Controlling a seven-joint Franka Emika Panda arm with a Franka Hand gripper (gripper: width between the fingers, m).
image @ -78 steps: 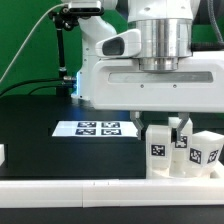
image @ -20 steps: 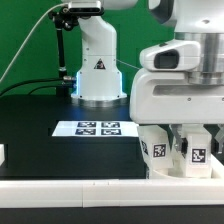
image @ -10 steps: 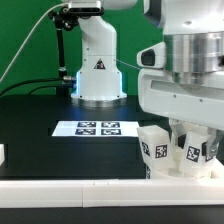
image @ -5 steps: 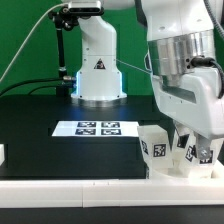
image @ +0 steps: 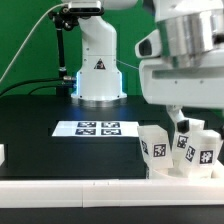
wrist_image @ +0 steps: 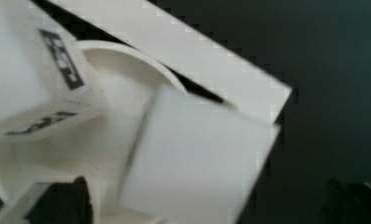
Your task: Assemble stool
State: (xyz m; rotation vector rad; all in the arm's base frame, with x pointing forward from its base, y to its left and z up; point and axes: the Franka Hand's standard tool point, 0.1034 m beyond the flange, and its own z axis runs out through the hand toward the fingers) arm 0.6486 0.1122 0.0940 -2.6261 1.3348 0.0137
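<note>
Several white stool legs with black-and-white tags stand bunched at the exterior view's right front: one on the left (image: 156,150), one in the middle (image: 184,144) and one on the right (image: 207,152). My gripper (image: 179,120) hangs just above the middle leg, its fingers apart and holding nothing. In the wrist view a blurred white leg block (wrist_image: 196,150) lies between the dark fingertips (wrist_image: 47,206) with a gap at the side. A tagged leg (wrist_image: 54,70) and a curved white edge (wrist_image: 143,62), perhaps the round seat, lie beside it.
The marker board (image: 97,128) lies flat on the black table left of the legs. A long white border bar (image: 90,190) runs along the front edge. A small white piece (image: 2,153) sits at the far left. The robot base (image: 98,60) stands behind.
The hand has turned and shifted a little sideways above the legs. The legs stay bunched but have turned and shifted a little.
</note>
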